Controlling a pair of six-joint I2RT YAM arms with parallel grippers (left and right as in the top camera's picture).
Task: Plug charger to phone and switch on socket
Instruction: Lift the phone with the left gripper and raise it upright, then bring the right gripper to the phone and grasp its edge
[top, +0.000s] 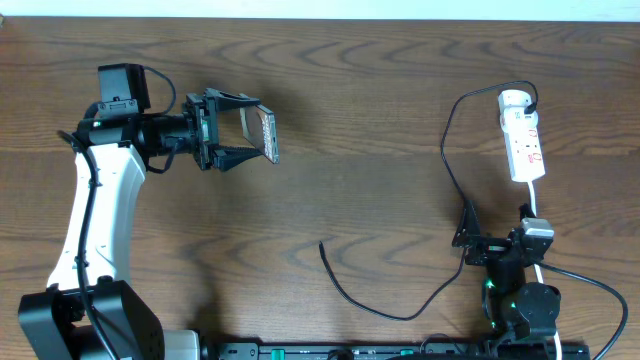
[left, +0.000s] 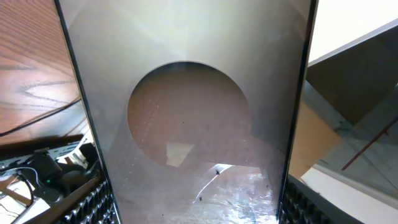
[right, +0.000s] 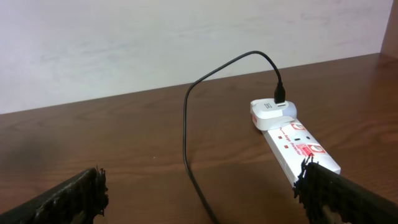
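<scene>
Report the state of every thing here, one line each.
left gripper: shut on the phone
phone: held on edge, unplugged
right gripper: open, empty
charger: one end in the adapter on the socket, free tip loose on the table
socket: lying on the table, switch unreadable

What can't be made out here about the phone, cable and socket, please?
- Glossy dark flat phone: its port; tiny overhead, ends cut off in left wrist view.
- White power strip: switch positions; too small overhead, near end behind right gripper in right wrist view.
- Thin black cable: free tip's shape; too small overhead.
</scene>
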